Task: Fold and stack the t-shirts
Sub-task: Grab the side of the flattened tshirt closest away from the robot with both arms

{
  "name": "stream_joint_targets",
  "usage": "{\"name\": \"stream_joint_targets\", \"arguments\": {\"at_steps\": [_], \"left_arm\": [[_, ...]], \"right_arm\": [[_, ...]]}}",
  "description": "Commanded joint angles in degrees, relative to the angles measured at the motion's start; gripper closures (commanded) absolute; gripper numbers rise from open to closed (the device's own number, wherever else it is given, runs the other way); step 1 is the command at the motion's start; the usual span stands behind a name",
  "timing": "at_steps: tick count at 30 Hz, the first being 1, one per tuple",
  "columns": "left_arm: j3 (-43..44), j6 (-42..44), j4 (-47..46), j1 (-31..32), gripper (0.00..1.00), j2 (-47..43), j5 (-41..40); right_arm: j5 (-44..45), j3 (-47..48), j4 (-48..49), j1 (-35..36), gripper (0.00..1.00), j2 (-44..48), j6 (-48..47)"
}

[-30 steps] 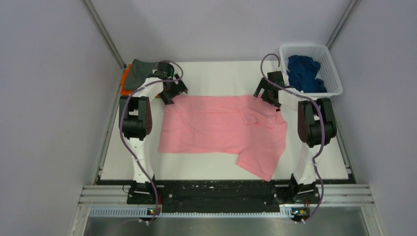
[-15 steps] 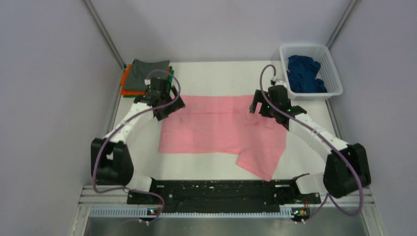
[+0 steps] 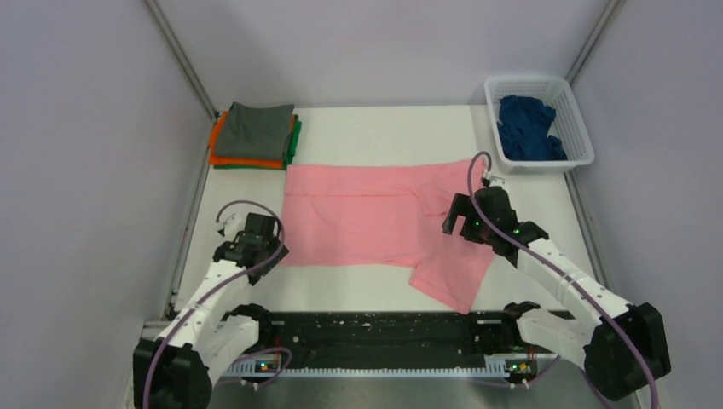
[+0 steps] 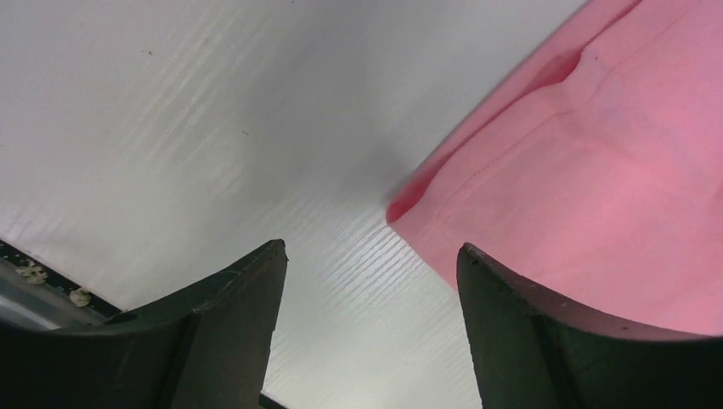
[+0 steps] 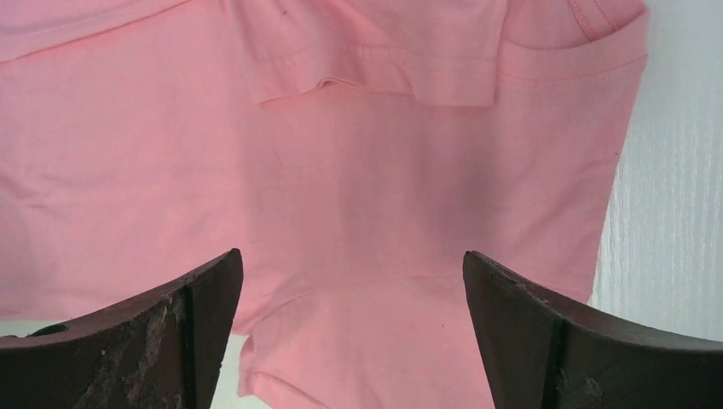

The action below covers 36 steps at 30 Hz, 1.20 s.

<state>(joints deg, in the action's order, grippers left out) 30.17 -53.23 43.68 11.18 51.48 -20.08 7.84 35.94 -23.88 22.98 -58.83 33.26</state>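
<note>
Judging the light pink cloth t-shirt (image 3: 367,213) limp, we'd pinch its corners. Left end effector (image 4: 371,250) and right end effector (image 5: 351,256) gape empty.

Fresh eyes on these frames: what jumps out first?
The pink shirt spread out in the middle, one sleeve folded in. Then the folded stack at the far left corner, grey on top, and the navy shirt bunched in the white basket at far right.
</note>
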Motion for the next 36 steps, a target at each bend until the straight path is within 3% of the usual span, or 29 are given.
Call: {"name": "stream_joint_targets", "arguments": {"at_steps": [1, 14, 20, 24, 25, 27, 28, 31, 36], "left_arm": [[-1.4, -7.0, -6.3, -0.2, 0.27, -0.1, -2.8], [-3.6, -10.8, -12.3, -0.3, 0.48, 7.8, 0.3], [-3.4, -10.1, -15.1, -0.3, 0.71, 11.8, 3.4], [-3.4, -9.9, -15.4, -0.3, 0.73, 13.3, 3.1], [-3.4, -9.8, -15.6, -0.3, 0.77, 13.4, 3.8], [-3.5, -9.6, -15.9, -0.3, 1.0, 13.5, 4.5], [-3.3, -9.4, -15.8, -0.3, 1.0, 13.4, 4.5], [-2.6, -9.0, -13.6, -0.3, 1.0, 12.0, 3.3], [-2.0, -8.8, -10.8, -0.3, 1.0, 7.8, 1.7]], "right_arm": [[1.1, -0.7, -1.0, 0.1, 0.01, 2.1, 0.9], [1.9, -2.5, -2.9, 0.1, 0.01, 3.9, 0.0], [1.5, -1.6, -4.9, 0.1, 0.02, 4.0, -0.6], [1.8, -0.2, -8.0, 0.1, 0.03, 4.3, -1.5], [2.2, -0.2, -8.7, 0.1, 0.03, 4.5, -1.5], [2.5, -0.2, -10.2, 0.3, 0.03, 4.8, -1.3], [2.2, -0.1, -11.0, 0.5, 0.03, 4.8, -1.2], [3.5, 0.9, -15.3, 4.6, 0.05, 4.5, 0.1], [7.0, 3.1, -25.8, 18.5, 0.07, 3.1, 10.2]]}}
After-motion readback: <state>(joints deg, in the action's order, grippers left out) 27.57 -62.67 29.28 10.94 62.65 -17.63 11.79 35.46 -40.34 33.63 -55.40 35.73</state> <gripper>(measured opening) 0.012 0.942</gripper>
